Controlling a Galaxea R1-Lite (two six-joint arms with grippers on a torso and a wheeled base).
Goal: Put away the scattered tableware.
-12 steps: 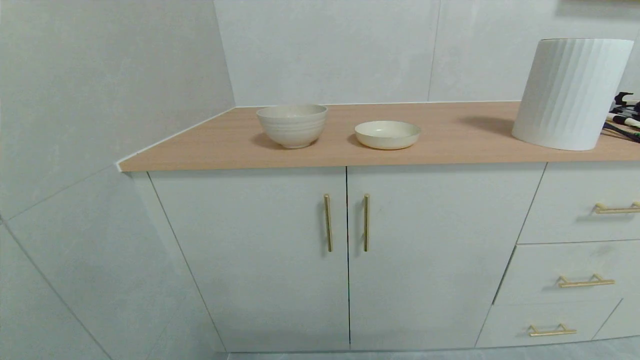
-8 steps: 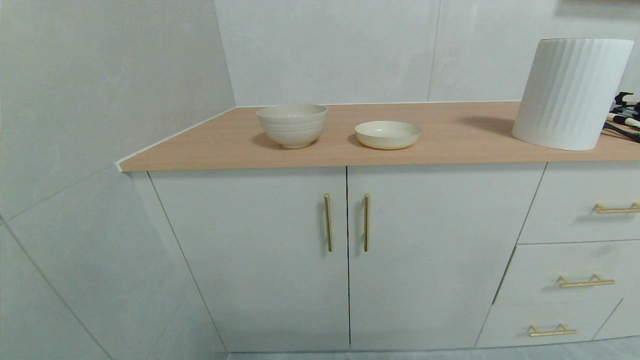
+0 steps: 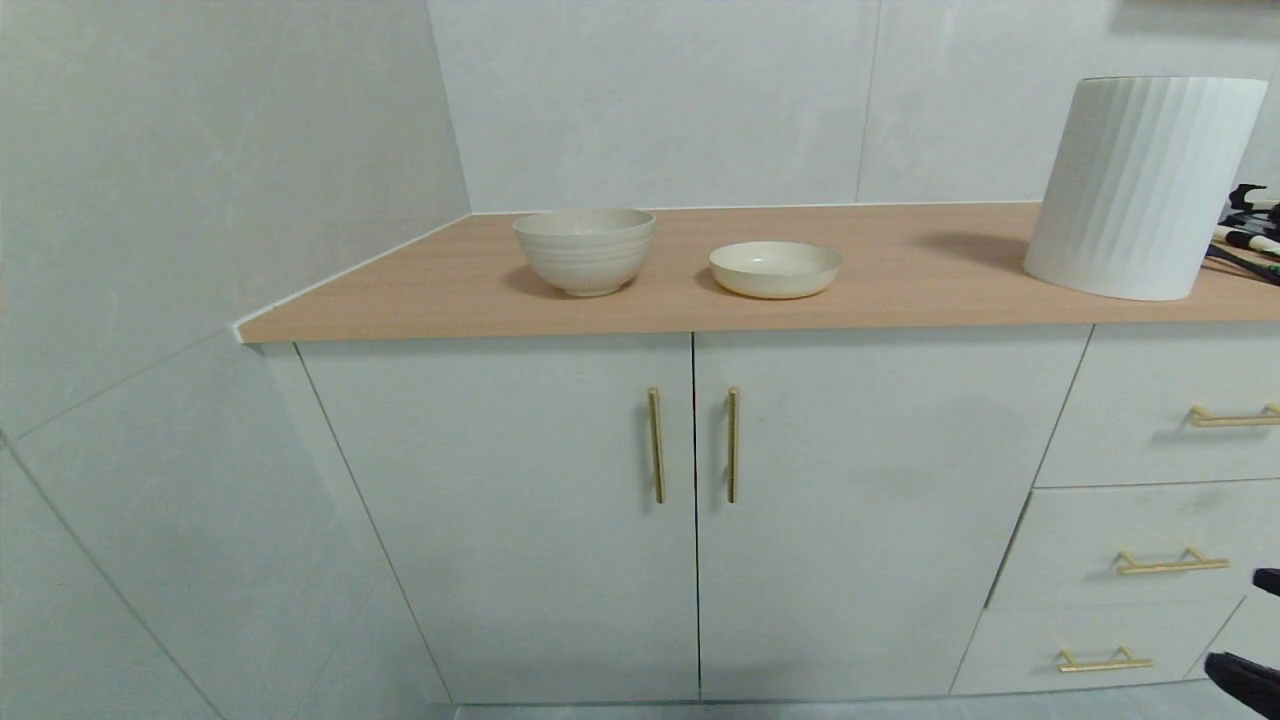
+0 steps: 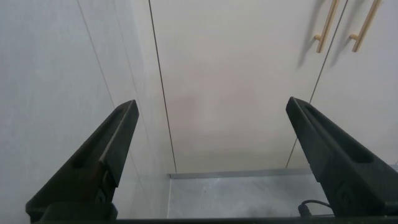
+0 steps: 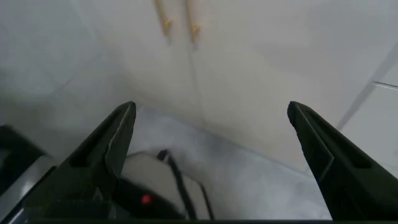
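- Head view: a ribbed cream bowl stands upright on the wooden countertop, towards its left end near the wall corner.
- A shallow dish sits on the same countertop, just beside the bowl on its right and not touching it.
- A ribbed white container stands well apart at the countertop's right end, with dark-handled utensils lying behind it at the frame edge.
- Below the countertop, both cabinet doors are closed. Their two vertical bar handles flank the centre seam.
- A stack of drawers is to the right, all closed.
- The right gripper is low at the bottom right corner, in front of the lower drawers. Two dark finger ends are visible there, one above the other and apart.
- Left wrist view: the left gripper is held low and faces the lower part of the left cabinet door.
- Its fingers are spread wide with nothing between them.
- The grey floor is visible beneath, the tiled wall is to one side, and the bar handles are farther off.
- Right wrist view: the right gripper is also low and angled down towards the base of the cabinet doors and the floor.
- Its fingers are wide apart and carry nothing, and the two bar handles are visible beyond.
- Neither gripper is near the bowl or the shallow dish, both of which rest untouched on the countertop.
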